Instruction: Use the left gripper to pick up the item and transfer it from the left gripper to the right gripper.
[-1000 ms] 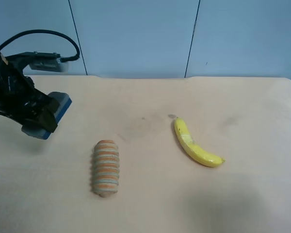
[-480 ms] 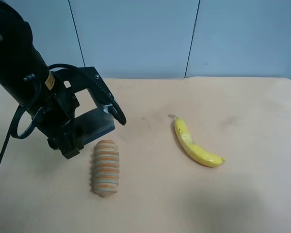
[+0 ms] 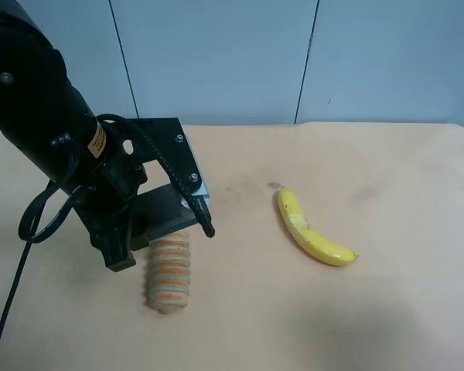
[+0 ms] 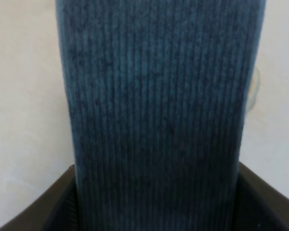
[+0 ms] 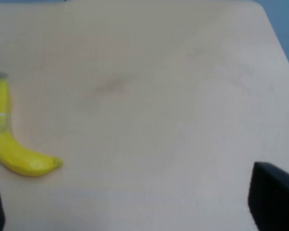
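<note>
roll (image 3: pixel 168 270): orange-striped and ridged, laid on the table (image 3: pixel 387 309) nearest the exterior camera.
item (image 3: pixel 168 215): a dark block held at the roll's far end; whether the two touch cannot be told. In the left wrist view most of the frame is filled by its blue-grey ribbed face.
left gripper (image 4: pixel 154 214): the jaws are closed on the item, with one dark jaw seen at each side of it.
label (image 3: pixel 98 139): orange-yellow, fixed to the bulky black left arm; its writing is too small to be read.
cable (image 3: pixel 31 220): black, looped beside that arm.
banana (image 3: pixel 313 232): yellow, laid on the table well apart from the roll, with a pale patch near the stem end on which nothing can be read.
right gripper (image 5: pixel 135 207): the jaws are spread wide with nothing between them; only two dark tips are seen, at opposite edges of the right wrist view.
wall (image 3: pixel 216 62): pale blue panels parted by dark seams, behind the table's far edge.
</note>
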